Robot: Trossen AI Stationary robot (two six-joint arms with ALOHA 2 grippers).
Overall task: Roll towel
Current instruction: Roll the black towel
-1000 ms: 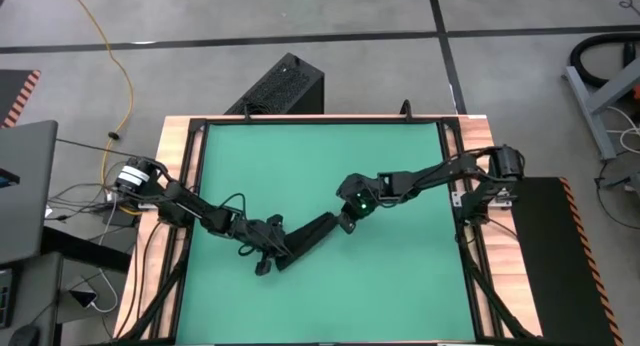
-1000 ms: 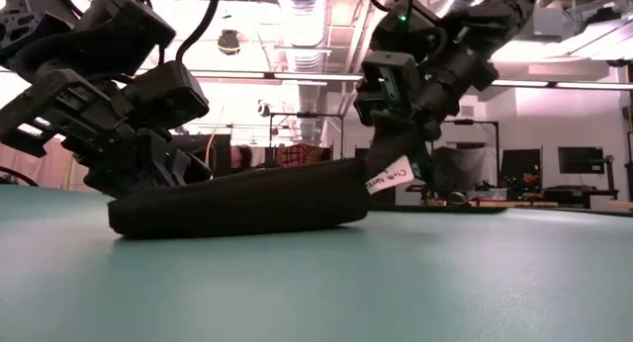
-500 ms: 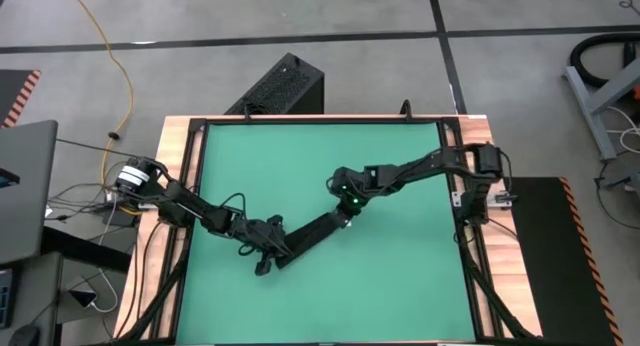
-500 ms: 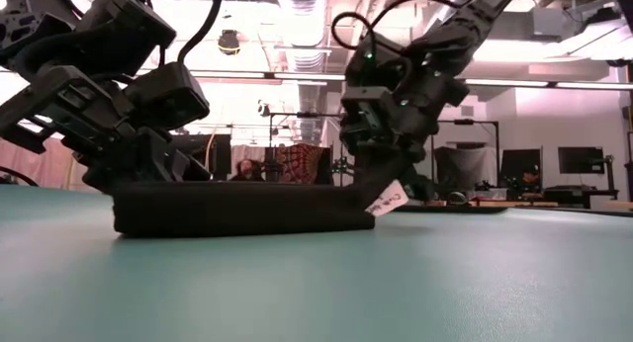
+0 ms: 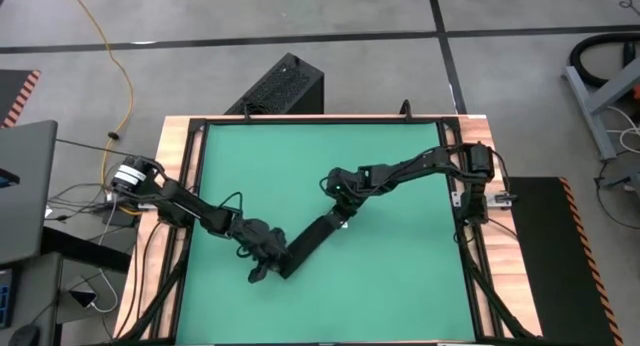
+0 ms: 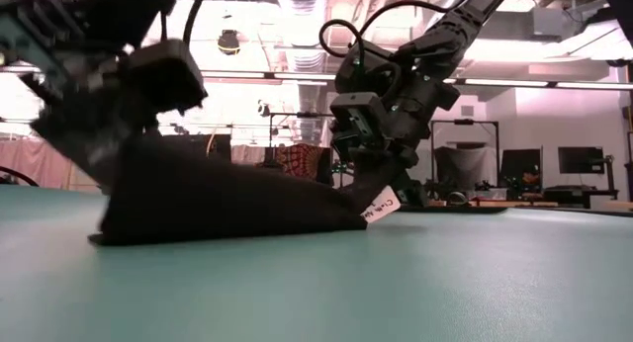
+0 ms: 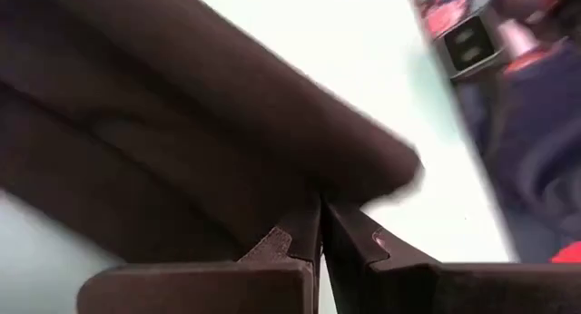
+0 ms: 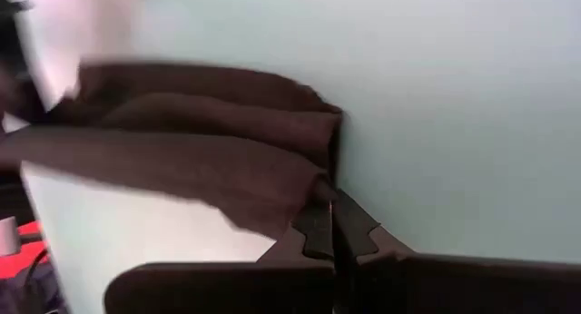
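1. Compared with the frame one second back, the right gripper [image 5: 338, 194] is displaced toward the table's far-left side, and the left end of the towel [image 5: 310, 241] is seen raised off the mat in the low view, where it lay flat earlier.
2. Towel location: on the green table [image 5: 400, 286], slightly left of centre, as a long narrow folded strip running diagonally between the two grippers.
3. Left gripper [image 5: 268, 263]: fingers are pressed together on the strip's near-left end; in the left wrist view the dark cloth [image 7: 182, 132] is against the fingertips [image 7: 304, 237].
4. Right gripper: fingers are clamped on the far-right end; cloth folds [image 8: 200, 142] are seen bunched against the fingertips [image 8: 318, 228] in the right wrist view.
5. In the low view the towel [image 6: 227, 199] is shaped as a wedge, high at the left gripper [image 6: 124, 134] and tapering to the mat below the right gripper [image 6: 381, 174].
6. A white tag [image 6: 379, 206] with handwriting is noted at the low end, just under the right gripper.
7. A black vented box [image 5: 278, 86] is noted on the floor beyond the table's far edge.
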